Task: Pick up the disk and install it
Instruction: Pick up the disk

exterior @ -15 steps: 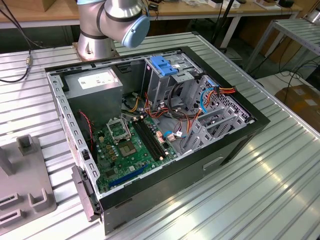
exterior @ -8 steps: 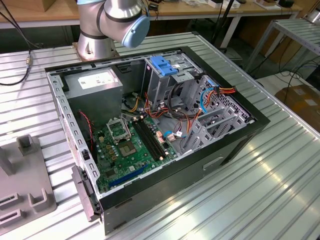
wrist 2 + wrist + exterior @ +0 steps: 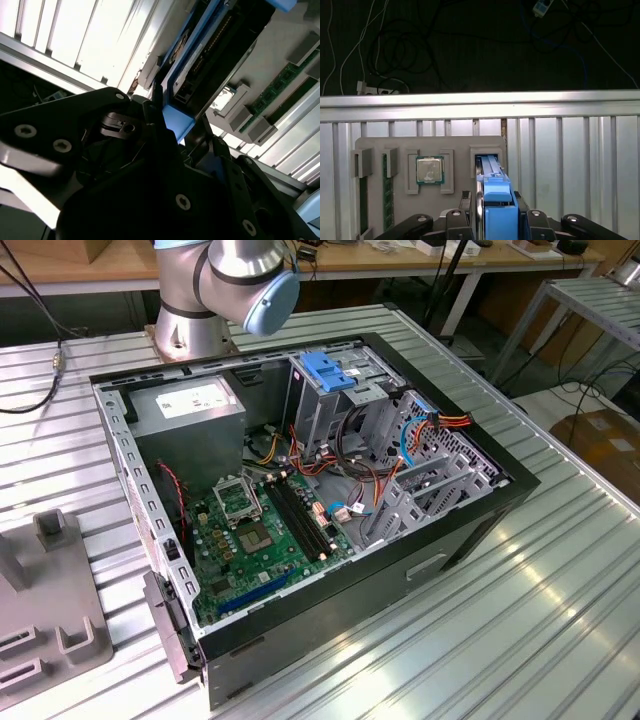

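Disk (image 3: 498, 217) edge-up in grey tray (image 3: 455, 145) slot, claw (image 3: 496, 200) pinching it; ribbed metal table (image 3: 570, 160), cables (image 3: 395, 55) beyond.

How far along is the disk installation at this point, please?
Nothing looks finished yet. In hand: the pincer appears closed on the disk by its blue carrier, at its slot in the grey tray. Left: the whole install, as the disk is not in the drive cage of the computer case.
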Tool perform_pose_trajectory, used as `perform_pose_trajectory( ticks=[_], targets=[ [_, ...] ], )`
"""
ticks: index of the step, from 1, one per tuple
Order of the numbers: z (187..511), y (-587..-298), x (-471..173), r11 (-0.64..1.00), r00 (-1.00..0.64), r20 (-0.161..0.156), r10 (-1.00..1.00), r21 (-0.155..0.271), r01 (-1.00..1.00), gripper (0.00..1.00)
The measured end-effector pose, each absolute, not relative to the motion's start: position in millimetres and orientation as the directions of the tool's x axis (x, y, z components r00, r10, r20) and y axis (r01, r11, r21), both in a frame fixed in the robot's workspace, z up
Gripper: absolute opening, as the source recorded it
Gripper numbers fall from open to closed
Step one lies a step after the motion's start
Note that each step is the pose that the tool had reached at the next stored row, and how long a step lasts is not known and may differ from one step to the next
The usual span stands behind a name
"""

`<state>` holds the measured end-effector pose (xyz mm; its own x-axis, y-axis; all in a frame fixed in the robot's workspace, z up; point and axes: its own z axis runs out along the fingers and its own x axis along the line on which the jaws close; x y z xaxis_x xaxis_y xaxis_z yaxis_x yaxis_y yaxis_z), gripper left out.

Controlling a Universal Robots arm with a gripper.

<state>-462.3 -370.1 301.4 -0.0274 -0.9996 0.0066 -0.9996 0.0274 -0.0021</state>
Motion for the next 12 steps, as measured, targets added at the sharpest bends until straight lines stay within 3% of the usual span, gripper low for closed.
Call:
perform_pose_trajectory(
  ticks=[12],
  targets=[
    [299.0, -368.1, -462.3, 0.027, -0.027, 0.012, -1.000, -0.002, -1.000, 0.44]
  ],
)
